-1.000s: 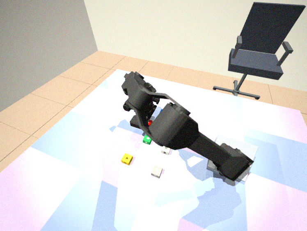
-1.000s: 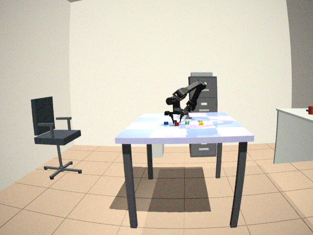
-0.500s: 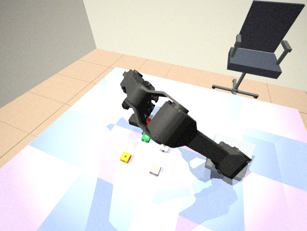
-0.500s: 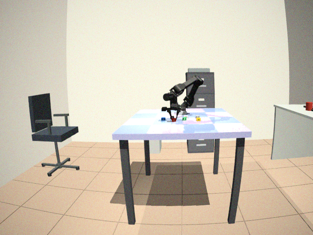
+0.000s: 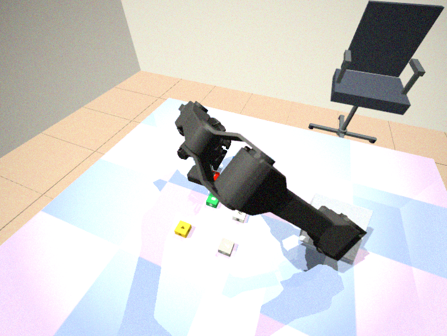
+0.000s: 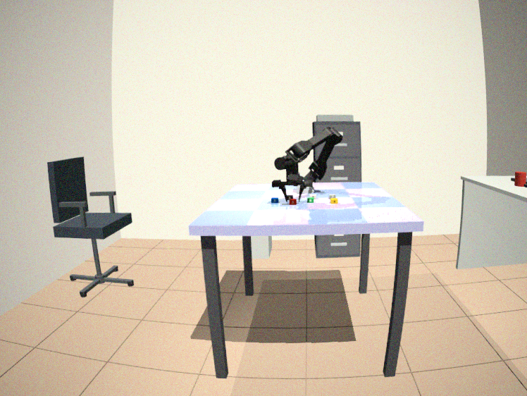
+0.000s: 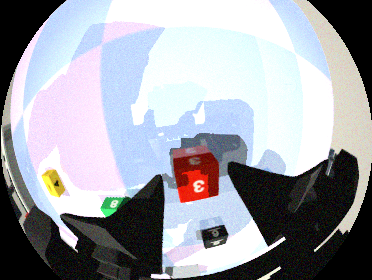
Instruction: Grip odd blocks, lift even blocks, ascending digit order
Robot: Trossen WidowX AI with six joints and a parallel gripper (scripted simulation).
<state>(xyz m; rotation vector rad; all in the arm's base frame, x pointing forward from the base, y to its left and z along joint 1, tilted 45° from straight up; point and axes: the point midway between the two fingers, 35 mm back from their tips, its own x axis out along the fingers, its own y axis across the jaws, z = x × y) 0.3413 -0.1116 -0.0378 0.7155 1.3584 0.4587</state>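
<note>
Black pincer points down, fingers astride the red block.

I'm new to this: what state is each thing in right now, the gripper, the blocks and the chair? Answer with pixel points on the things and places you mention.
Gripper [image 6: 293, 201] [image 7: 195, 173]: open, fingers on either side of the red block.
Red block [image 6: 292, 201] [image 7: 197, 184]: on the table, digit 3 showing, ungripped.
Green block [image 5: 212, 200] [image 6: 310, 200]: resting on the table.
Yellow block [image 5: 182, 229] [image 6: 334, 201] [image 7: 53, 183]: resting on the table.
Blue block [image 6: 275, 200]: resting on the table.
Chair [image 5: 370, 88] [image 6: 91, 225]: upright, unoccupied.
</note>
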